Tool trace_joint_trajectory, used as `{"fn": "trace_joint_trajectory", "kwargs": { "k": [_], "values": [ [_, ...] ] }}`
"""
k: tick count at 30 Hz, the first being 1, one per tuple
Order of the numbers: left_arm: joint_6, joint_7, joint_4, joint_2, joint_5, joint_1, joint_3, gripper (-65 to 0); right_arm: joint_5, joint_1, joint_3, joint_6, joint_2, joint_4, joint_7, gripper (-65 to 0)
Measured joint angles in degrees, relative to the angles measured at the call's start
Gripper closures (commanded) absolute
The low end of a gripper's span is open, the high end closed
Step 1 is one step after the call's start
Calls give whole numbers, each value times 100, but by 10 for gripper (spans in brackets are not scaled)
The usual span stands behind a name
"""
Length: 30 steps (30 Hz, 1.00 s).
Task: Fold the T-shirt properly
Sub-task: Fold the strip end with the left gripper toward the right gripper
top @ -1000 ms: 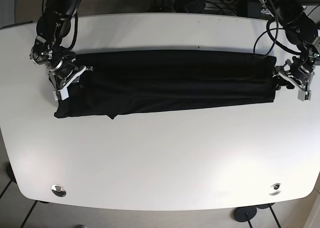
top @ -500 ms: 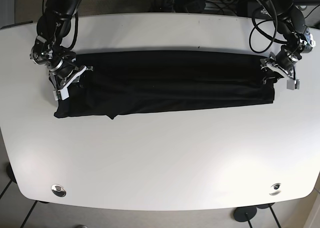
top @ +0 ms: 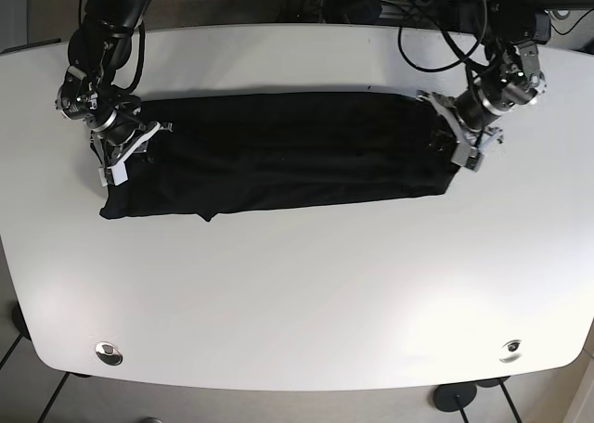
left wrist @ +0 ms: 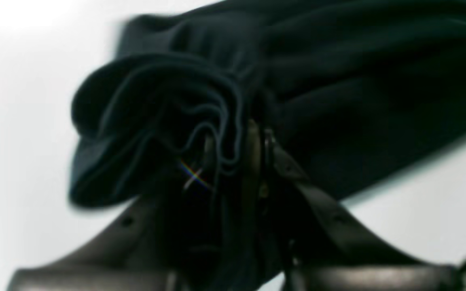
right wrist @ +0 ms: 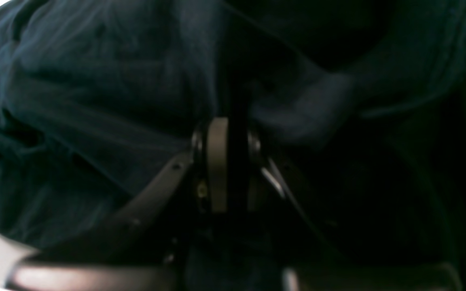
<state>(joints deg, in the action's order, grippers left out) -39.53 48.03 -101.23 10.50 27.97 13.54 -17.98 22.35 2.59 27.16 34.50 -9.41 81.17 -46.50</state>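
Note:
The black T-shirt (top: pixel 278 154) lies folded into a long band across the white table (top: pixel 297 284). My left gripper (top: pixel 459 145), on the base view's right, is shut on the shirt's right end and holds it bunched; the left wrist view shows layered cloth (left wrist: pixel 168 121) pinched between the fingers (left wrist: pixel 253 153). My right gripper (top: pixel 119 159), on the base view's left, is shut on the shirt's left end; the right wrist view shows dark cloth (right wrist: pixel 95 101) all around its closed fingers (right wrist: pixel 217 161).
Cables and dark equipment (top: pixel 390 1) sit behind the table's far edge. Two metal fittings (top: pixel 109 352) (top: pixel 510 351) are set in the table near its front corners. The table's front half is bare white surface.
My left gripper has moved inward along the table, toward the base view's left, dragging the shirt's right end with it so the band is shorter. The right gripper has not moved.

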Motion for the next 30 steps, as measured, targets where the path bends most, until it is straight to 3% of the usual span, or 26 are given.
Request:
{"fn": "trace_joint_trajectory", "kwargs": {
  "k": [3, 7, 12, 15, 18, 25, 30],
  "values": [
    [-7, -35, -68, -199, 31, -103, 868, -11, 13, 0, 0, 0, 0, -13, 2, -60],
    [387, -4, 59, -431, 15, -612, 1777, -13, 13, 0, 0, 0, 0, -17, 4, -60],
    [721, -310, 1193, -717, -11, -1150, 2581, -18, 13, 0, 0, 0, 0, -17, 7, -59],
    [826, -396, 1519, -732, 22, -1314, 2791, -136, 15, 0, 0, 2, 2, -17, 9, -59],
    [1458, -396, 1554, -730, 44, -1340, 3042, -264, 13, 7, 22, -2, 72, -15, 37, -59],
    [2465, -396, 1552, -802, 59, -1856, 4223, -281, 13, 7, 22, 0, 85, -17, 39, -59],
    [2540, -417, 1552, -1097, 79, -1991, 4426, -274, 13, 7, 22, 0, 87, -11, 39, -59]
  ]
}}
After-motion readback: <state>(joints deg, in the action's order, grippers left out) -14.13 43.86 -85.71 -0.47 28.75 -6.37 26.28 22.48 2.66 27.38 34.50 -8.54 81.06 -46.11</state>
